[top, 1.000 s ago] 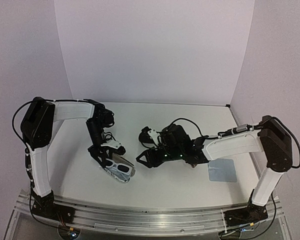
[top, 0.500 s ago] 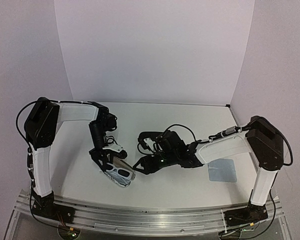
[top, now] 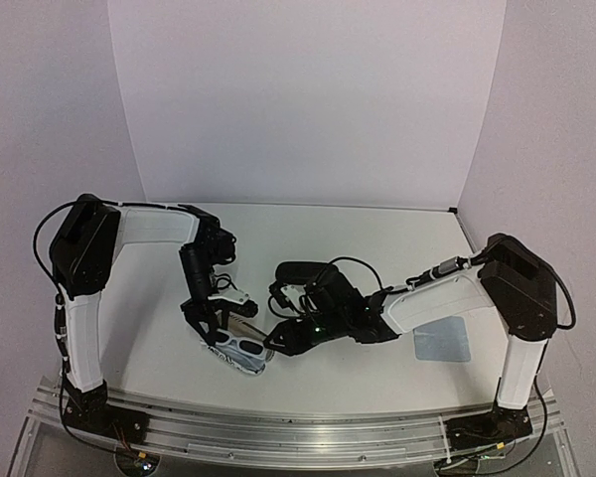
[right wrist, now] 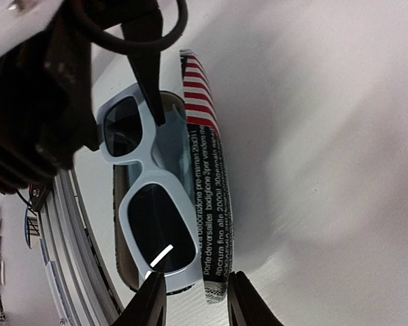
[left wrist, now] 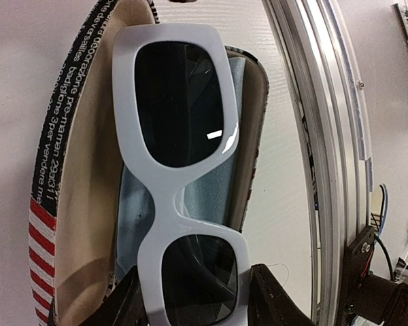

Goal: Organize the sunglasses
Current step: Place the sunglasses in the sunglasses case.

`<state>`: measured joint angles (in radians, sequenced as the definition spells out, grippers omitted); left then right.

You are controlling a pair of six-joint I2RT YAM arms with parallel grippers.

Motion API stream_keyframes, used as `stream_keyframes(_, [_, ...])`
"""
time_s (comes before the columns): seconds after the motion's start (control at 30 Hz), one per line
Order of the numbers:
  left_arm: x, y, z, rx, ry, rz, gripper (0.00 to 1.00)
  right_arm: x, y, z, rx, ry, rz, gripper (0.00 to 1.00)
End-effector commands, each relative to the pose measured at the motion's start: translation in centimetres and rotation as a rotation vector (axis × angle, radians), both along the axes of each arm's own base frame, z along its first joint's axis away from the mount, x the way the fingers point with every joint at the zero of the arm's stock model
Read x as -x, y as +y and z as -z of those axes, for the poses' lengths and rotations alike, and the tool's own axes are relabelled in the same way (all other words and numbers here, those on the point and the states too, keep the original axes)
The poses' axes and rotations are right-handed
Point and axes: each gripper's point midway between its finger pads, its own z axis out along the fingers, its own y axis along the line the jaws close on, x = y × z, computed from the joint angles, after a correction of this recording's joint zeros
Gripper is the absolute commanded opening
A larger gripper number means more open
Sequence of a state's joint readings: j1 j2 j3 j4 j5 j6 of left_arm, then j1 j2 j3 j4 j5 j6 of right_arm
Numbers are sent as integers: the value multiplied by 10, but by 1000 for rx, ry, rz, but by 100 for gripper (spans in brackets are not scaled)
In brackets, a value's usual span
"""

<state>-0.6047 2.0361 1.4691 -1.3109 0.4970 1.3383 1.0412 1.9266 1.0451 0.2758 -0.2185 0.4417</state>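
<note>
Now the right gripper [right wrist: 194, 302] has swung over to the striped case [right wrist: 211, 204], jaws narrowing astride its rim — can't tell if it grips. Left gripper [left wrist: 197, 299] stays clamped on the white sunglasses [left wrist: 183, 190], which lie in the open case — nearly packed.

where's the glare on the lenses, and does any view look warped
Left wrist: one small white glint on the upper lens of the white sunglasses; the rail along the table edge bows, a wide-lens warp. Right wrist: a short bright streak on the near lens. Top external: even light, soft shadows, no glare.
</note>
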Motion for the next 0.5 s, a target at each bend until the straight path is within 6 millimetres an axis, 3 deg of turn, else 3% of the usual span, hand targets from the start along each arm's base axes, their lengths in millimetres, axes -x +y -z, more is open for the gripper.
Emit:
stream_keyframes(0.0, [15,-2,-14,15,40,-4,0,-6,2,7,7,-14,24,29])
stream_keyframes(0.47, [15,-5,-22,62,-31,104,0,-15,16,2,12,-156,-72,15])
